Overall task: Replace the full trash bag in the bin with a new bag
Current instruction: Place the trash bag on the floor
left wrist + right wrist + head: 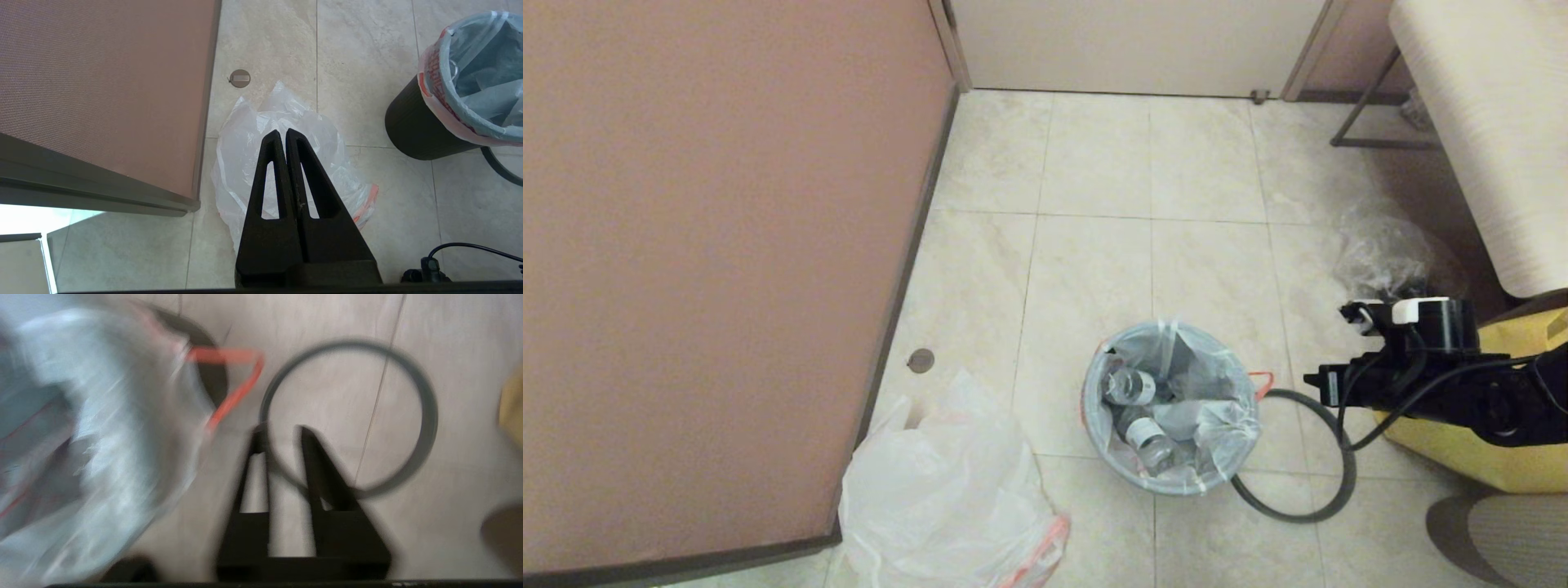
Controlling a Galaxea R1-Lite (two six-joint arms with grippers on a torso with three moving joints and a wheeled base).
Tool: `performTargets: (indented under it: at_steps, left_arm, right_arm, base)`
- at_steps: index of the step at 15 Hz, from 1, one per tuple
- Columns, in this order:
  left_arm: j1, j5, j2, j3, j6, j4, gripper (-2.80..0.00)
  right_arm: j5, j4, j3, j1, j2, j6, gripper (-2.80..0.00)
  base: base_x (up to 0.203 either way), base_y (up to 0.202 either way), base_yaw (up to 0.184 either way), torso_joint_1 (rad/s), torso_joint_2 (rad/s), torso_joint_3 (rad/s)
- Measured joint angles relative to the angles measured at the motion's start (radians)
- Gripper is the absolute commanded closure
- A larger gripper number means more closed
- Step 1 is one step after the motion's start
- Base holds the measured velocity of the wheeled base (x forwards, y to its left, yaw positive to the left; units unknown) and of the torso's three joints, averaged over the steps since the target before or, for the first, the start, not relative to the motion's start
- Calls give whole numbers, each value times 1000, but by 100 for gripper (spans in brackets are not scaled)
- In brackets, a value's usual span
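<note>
A small round black bin stands on the pale tiled floor, lined with the full trash bag, whose thin translucent plastic is folded out over the bin's mouth; clear bottles with white labels lie inside it, and an orange drawstring loop juts from the edge on the robot's right. The bin's grey hoop lies flat on the tiles just beside the bin on that same side, off the rim and touching the bucket's foot as far as the head view shows. The right gripper hangs over the hoop's near arc, beside the drawstring loop, its two black fingers parted with a clear gap between them and nothing held; in the head view the right arm reaches in from the right edge, level with the bin. The new bag lies crumpled on the floor to the left of the bin, well apart from it, at the corner of a brown-pink panel; its orange edge shows along the lower side. The left gripper is poised above that bag, fingers pressed together and empty. A clear crinkled bag sits near the white table on the right; a yellow bag lies under the right arm.
</note>
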Motion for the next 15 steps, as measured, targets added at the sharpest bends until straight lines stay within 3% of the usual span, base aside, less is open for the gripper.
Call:
performTargets:
  at_steps: [8, 15]
  left_arm:
    - [0, 0, 0, 0, 0, 0, 0]
    - [0, 0, 0, 0, 0, 0, 0]
  right_arm:
    - [8, 47, -229, -12, 206, -38, -280]
    - [7, 68, -266, 3, 253, -39, -280]
  base:
    - [0, 0, 0, 0, 0, 0]
    - [0, 0, 0, 0, 0, 0]
